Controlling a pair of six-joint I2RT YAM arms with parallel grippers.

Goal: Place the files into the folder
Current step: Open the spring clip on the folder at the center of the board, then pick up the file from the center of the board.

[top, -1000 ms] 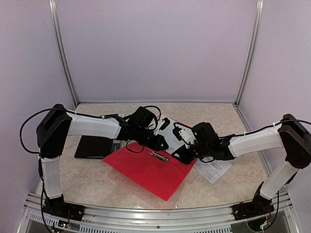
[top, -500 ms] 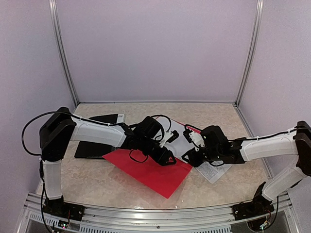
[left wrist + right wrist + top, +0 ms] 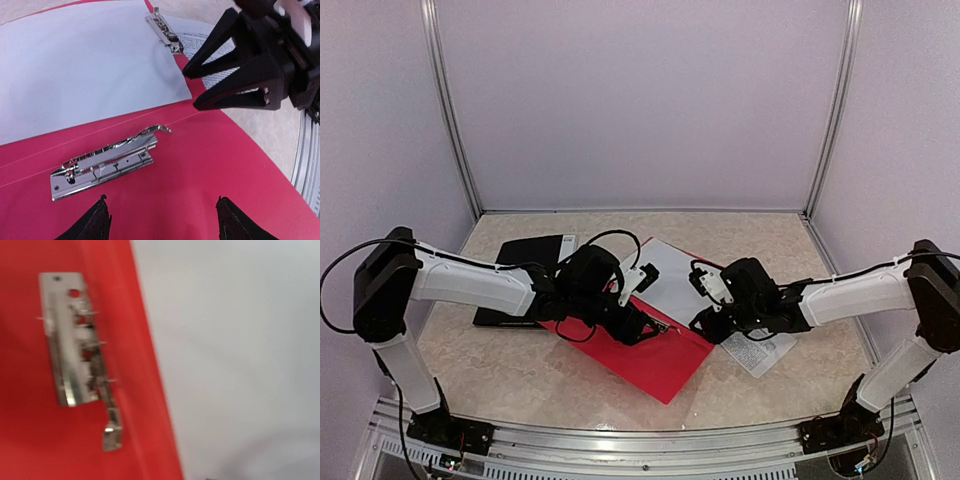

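My left pincer (image 3: 161, 210) hangs wide and empty just short of the metal clip (image 3: 105, 162). My right pincer (image 3: 189, 90), narrowly parted and holding nothing, sits beyond it at a corner of the blank sheet (image 3: 85, 70). I'd square that sheet toward the clip without creasing it. The red folder (image 3: 200, 165) holds only that sheet, while a printed sheet (image 3: 210, 42) lies farther off at its edge.

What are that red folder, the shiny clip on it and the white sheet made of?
Red folder: probably thin card or plastic, matte, with straight crease lines along its spine. Clip: metal, silvery and reflective, with stamped holes. White sheet: paper, thin, lying flat, with a dull surface.
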